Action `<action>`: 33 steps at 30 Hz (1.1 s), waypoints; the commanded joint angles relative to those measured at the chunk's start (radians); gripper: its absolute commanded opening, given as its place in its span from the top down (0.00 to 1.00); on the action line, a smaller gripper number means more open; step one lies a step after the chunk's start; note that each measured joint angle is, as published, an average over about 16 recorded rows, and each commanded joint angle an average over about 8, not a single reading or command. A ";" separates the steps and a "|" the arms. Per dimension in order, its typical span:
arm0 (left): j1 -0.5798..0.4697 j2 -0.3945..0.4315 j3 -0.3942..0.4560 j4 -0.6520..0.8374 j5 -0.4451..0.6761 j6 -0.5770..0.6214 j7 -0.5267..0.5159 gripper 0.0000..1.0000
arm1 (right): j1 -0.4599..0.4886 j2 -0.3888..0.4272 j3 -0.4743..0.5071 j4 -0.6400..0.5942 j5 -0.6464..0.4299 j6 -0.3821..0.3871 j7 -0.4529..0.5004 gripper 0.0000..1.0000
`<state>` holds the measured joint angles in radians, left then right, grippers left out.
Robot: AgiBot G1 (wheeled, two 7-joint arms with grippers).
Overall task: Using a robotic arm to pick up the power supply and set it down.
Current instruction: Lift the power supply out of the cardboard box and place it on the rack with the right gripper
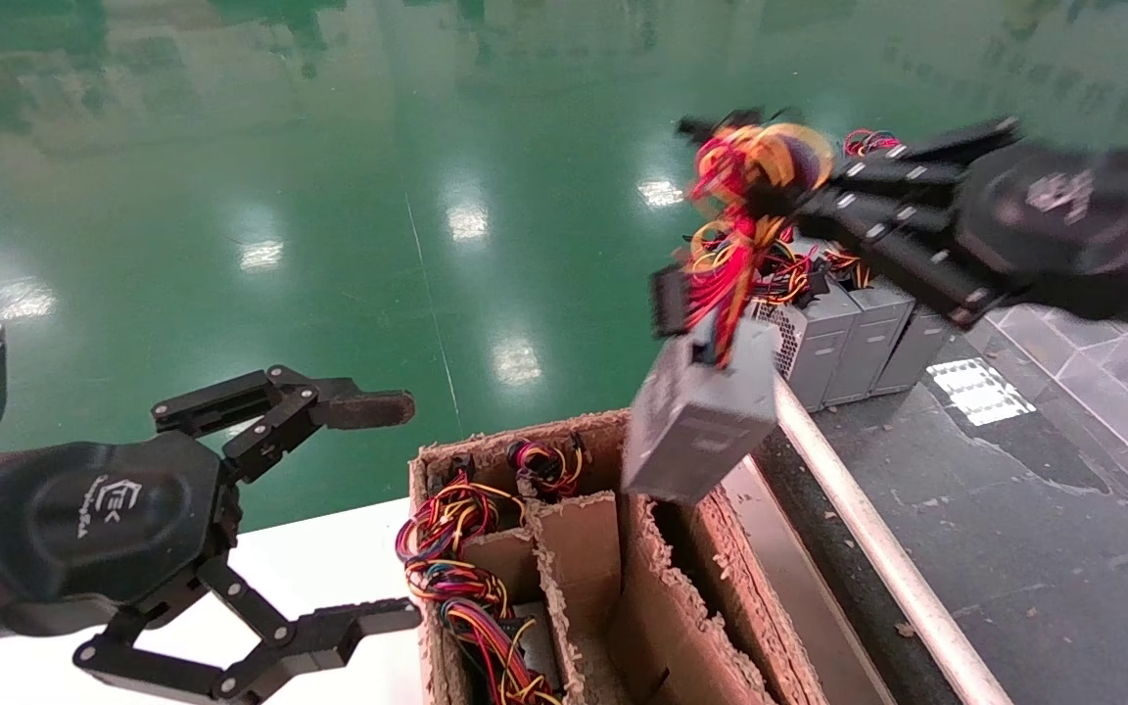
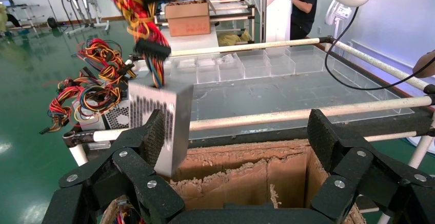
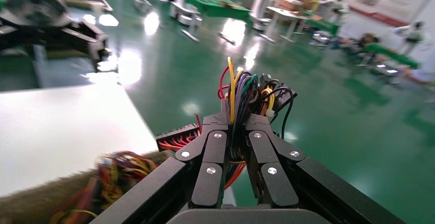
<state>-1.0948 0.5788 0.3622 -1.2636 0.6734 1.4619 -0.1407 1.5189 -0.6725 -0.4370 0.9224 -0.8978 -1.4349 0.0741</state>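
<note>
Bright overhead lamps leave white glare patches across the glossy green floor (image 1: 329, 196) in the head view. Motion blur smears the wire bundle (image 1: 755, 186) and the right gripper (image 1: 770, 201) there. In the right wrist view the background hall is soft and streaked, and the white table (image 3: 56, 131) looks washed out.

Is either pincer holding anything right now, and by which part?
The right pincer holds the grey metal box-shaped power supply by its red-yellow wire bundle; the box dangles below. The left pincer is open and empty.
</note>
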 commanded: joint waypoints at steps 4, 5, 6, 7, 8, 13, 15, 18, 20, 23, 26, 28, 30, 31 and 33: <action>0.000 0.000 0.000 0.000 0.000 0.000 0.000 0.00 | -0.014 0.074 0.030 0.072 -0.001 0.062 0.020 1.00; 0.000 0.000 0.000 0.000 0.000 0.000 0.000 0.00 | -0.019 0.088 0.034 0.079 -0.003 0.072 0.023 1.00; 0.000 0.000 0.000 0.000 0.000 0.000 0.000 0.00 | -0.024 0.102 0.038 0.085 -0.004 0.081 0.026 1.00; 0.000 0.000 0.000 0.000 0.000 0.000 0.000 0.00 | -0.030 0.116 0.042 0.090 -0.004 0.089 0.029 1.00; 0.000 0.000 0.000 0.000 0.000 0.000 0.000 0.00 | -0.037 0.131 0.047 0.095 -0.003 0.096 0.032 1.00; 0.000 0.000 0.000 0.000 0.000 0.000 0.000 0.00 | -0.077 0.207 0.072 0.114 0.009 0.123 0.038 1.00; 0.000 0.000 0.000 0.000 0.000 0.000 0.000 0.00 | -0.097 0.239 0.082 0.118 0.015 0.132 0.037 1.00; 0.000 0.000 0.000 0.000 0.000 0.000 0.000 0.00 | -0.130 0.283 0.094 0.120 0.022 0.145 0.035 1.00; 0.000 0.000 0.000 0.000 0.000 0.000 0.000 0.00 | -0.152 0.310 0.101 0.119 0.027 0.154 0.031 1.00; 0.000 0.000 0.000 0.000 0.000 0.000 0.000 0.00 | -0.185 0.344 0.110 0.115 0.036 0.164 0.024 1.00; 0.000 0.000 0.000 0.000 0.000 0.000 0.000 0.00 | -0.221 0.373 0.116 0.108 0.049 0.168 0.017 1.00; 0.000 0.000 0.000 0.000 0.000 0.000 0.000 0.00 | -0.247 0.386 0.118 0.101 0.061 0.167 0.012 1.00; 0.000 0.000 0.000 0.000 0.000 0.000 0.000 0.00 | -0.273 0.395 0.119 0.094 0.072 0.166 0.005 1.00; 0.000 0.000 0.000 0.000 0.000 0.000 0.000 0.00 | -0.286 0.398 0.118 0.090 0.078 0.165 0.002 1.00; 0.000 0.000 0.000 0.000 0.000 0.000 0.000 0.00 | -0.310 0.399 0.117 0.082 0.089 0.163 -0.004 1.00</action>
<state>-1.0949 0.5787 0.3625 -1.2636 0.6731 1.4617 -0.1406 1.2171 -0.2834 -0.3215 1.0061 -0.8136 -1.2683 0.0708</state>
